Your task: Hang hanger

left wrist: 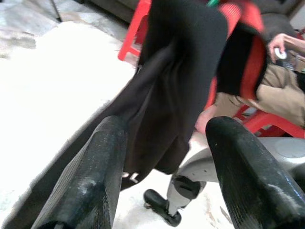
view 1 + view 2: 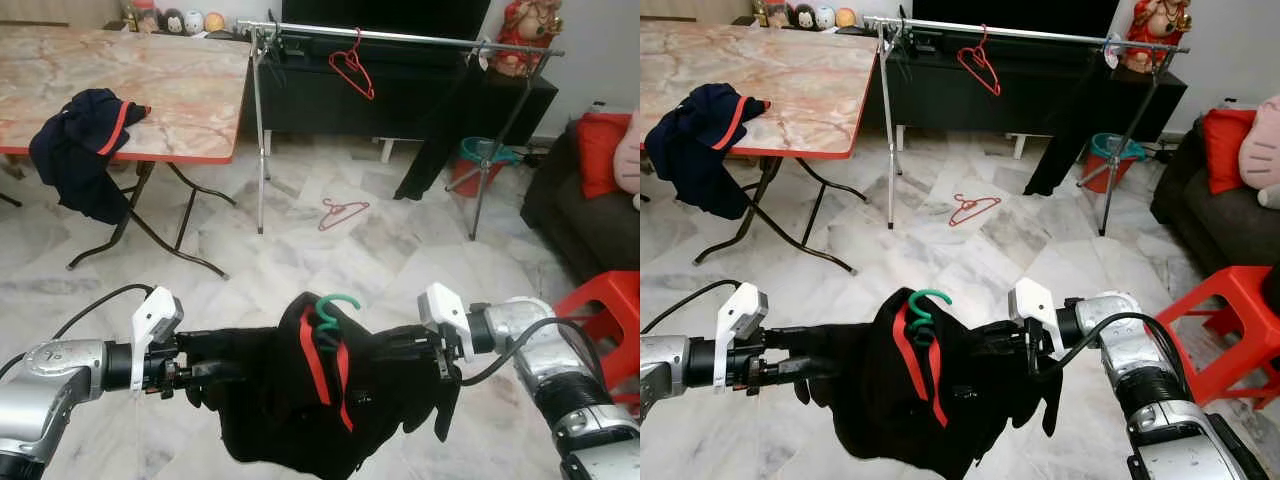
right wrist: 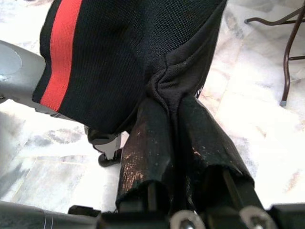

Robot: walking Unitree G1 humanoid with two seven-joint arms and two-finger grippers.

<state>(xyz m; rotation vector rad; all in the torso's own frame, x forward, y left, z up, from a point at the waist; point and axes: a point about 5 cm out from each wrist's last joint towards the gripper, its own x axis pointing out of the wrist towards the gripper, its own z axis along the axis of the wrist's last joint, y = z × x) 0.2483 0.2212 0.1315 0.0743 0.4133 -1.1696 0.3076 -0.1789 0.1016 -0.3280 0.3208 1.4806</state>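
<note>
A black garment with red stripes (image 2: pixel 290 410) hangs on a green hanger whose hook (image 2: pixel 335 305) sticks up at its top, low and close in front of me. My right gripper (image 3: pixel 167 102) is shut on a fold of the garment's cloth at its right side. My left gripper (image 2: pixel 205 372) is at the garment's left side with its fingers (image 1: pixel 95 167) wide apart and open, the cloth hanging just beyond them. The silver clothes rail (image 2: pixel 400 37) stands across the room, carrying a red hanger (image 2: pixel 352 68).
A pink hanger (image 2: pixel 340 212) lies on the marble floor under the rail. A marble-top table (image 2: pixel 190 100) with another dark garment (image 2: pixel 85 145) stands at the left. A red stool (image 2: pixel 610 300) and a dark sofa (image 2: pixel 570 210) are at the right. A seated person (image 1: pixel 281 95) is nearby.
</note>
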